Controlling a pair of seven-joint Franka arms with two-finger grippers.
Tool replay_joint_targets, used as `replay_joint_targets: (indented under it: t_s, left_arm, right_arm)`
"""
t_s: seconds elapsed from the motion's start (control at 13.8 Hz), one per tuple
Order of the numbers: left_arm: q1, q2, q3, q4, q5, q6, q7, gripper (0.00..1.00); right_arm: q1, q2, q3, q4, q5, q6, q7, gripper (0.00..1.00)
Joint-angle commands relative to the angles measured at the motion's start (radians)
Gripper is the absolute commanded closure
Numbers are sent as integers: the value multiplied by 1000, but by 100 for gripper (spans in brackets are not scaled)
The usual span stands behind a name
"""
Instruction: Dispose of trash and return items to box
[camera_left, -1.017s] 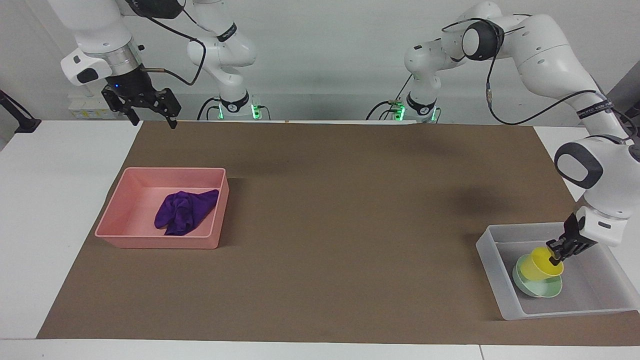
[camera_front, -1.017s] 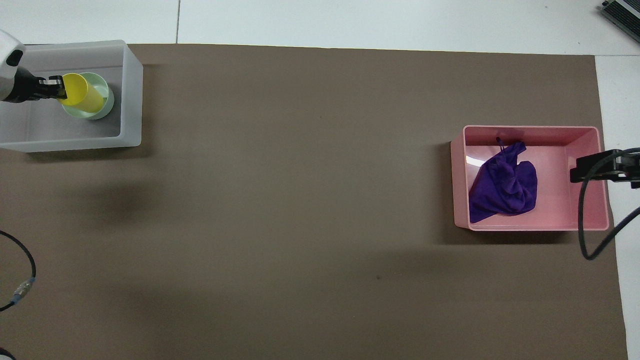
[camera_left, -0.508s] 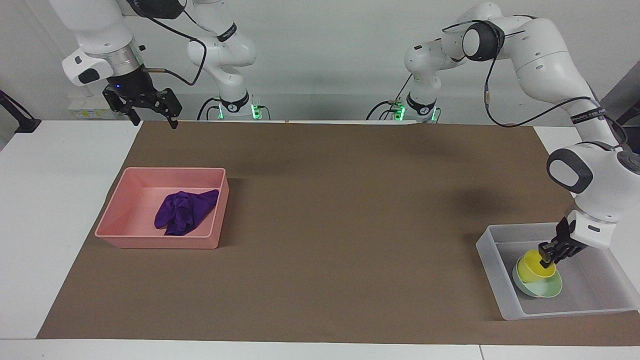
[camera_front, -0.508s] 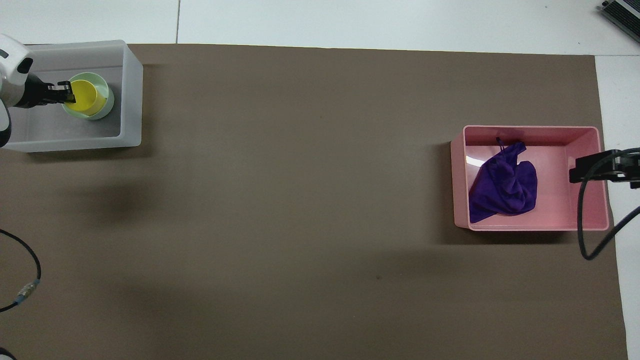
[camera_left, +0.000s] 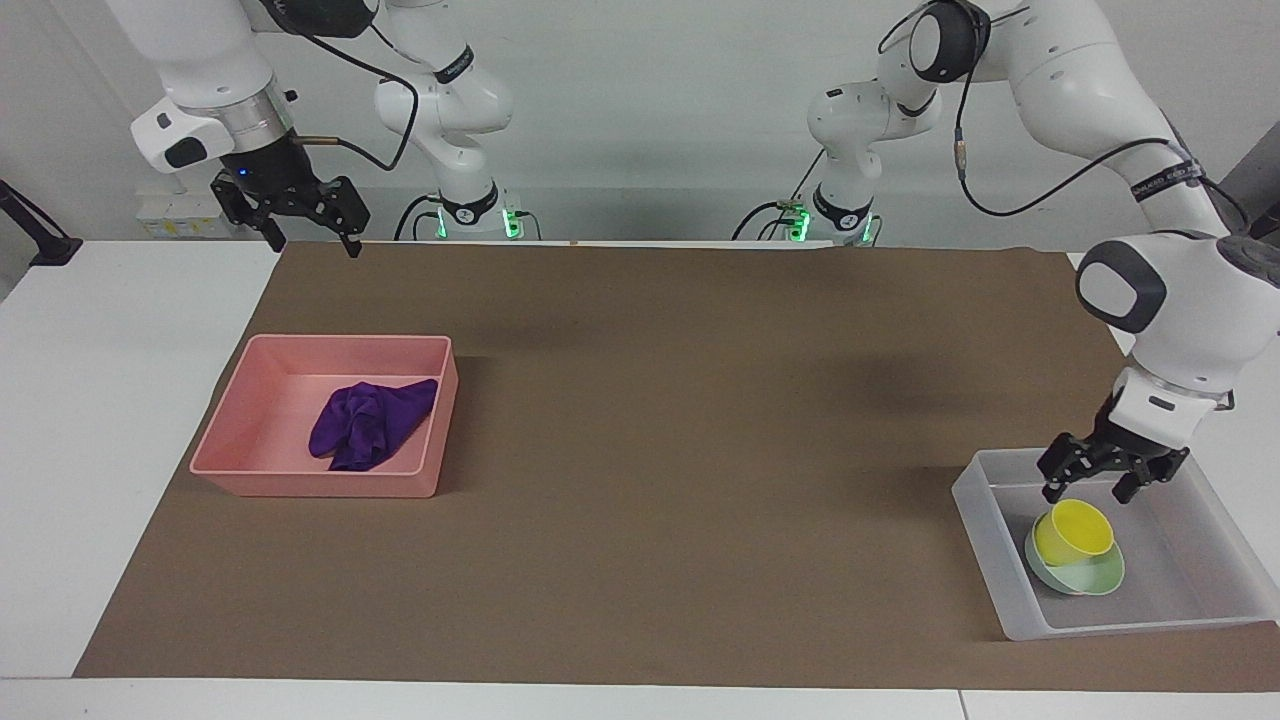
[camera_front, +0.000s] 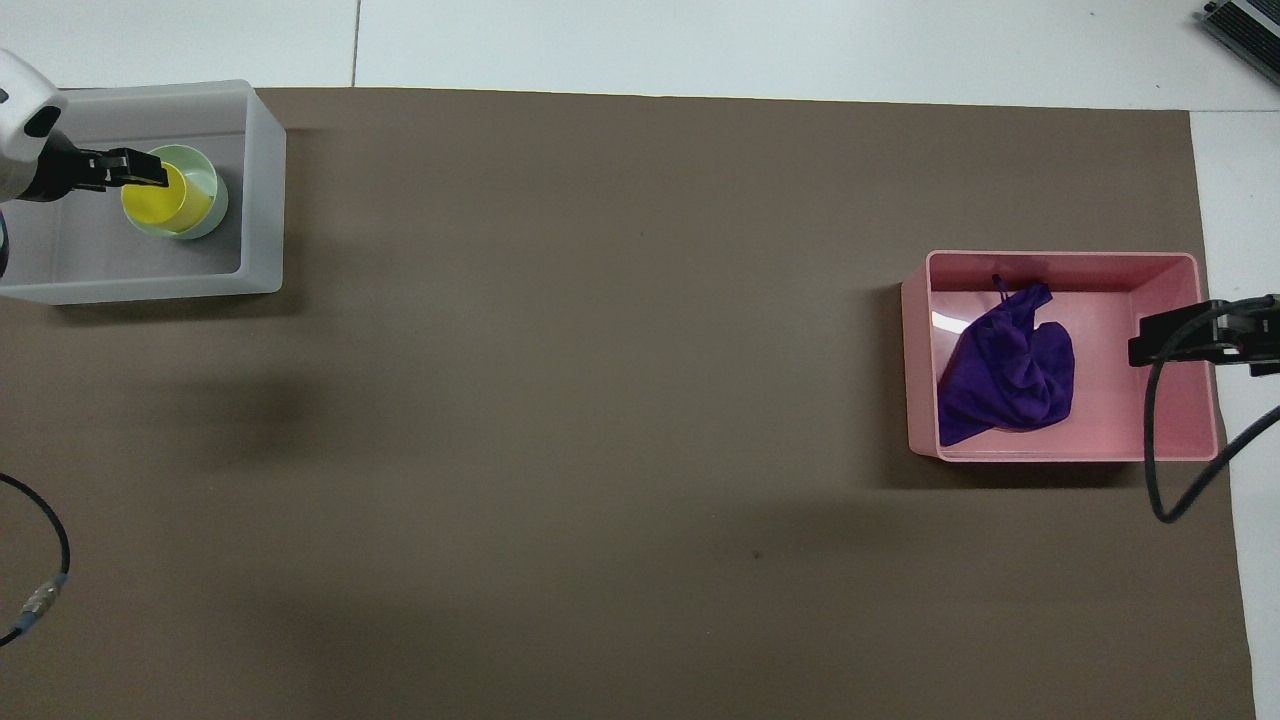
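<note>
The table was viewed from high across, facing the robots. It was also viewed steeply from above their end. The brown mat was shared.

Left gripper let go of cup, lifted, fingers apart

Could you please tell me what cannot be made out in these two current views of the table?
- Clear box: its floor under the bowl is covered in both views; one end is cut off by the frame edge in both views.
- Bowl: the inside is mostly hidden by the yellow cup sitting in it.
- Pink bin: the floor under the purple rag is hidden.
- Right claw: overhead, only its tip shows at the frame edge.
</note>
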Motion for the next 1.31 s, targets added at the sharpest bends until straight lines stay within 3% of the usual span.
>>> replay_joint_targets:
  t_s: [0.0, 0.15, 0.36, 0.51, 0.65, 0.94, 1.23]
  left_arm:
    - [-57, -178, 16, -140, 27, -110, 8, 0]
    - [-95, -253, 15, -163, 44, -192, -21, 0]
    - [-118, -415, 15, -294, 45, -212, -41, 0]
    - [-120, -475, 10, -301, 48, -322, -63, 0]
    - [-117, -480, 7, -260, 65, -380, -60, 0]
    - [-106, -411, 9, -74, 85, -523, -64, 0]
    - [-104, -411, 7, -63, 96, -557, -67, 0]
  right_arm:
    - [0, -10, 4, -12, 7, 4, 26, 0]
    - [0, -10, 8, -16, 7, 17, 21, 0]
    - [0, -12, 8, -20, 7, 17, 18, 0]
    - [0, -12, 8, -20, 7, 18, 17, 0]
    - [-1, -12, 8, -20, 7, 17, 18, 0]
    - [-1, -12, 8, -20, 7, 18, 20, 0]
    - [0, -12, 8, -20, 7, 18, 20, 0]
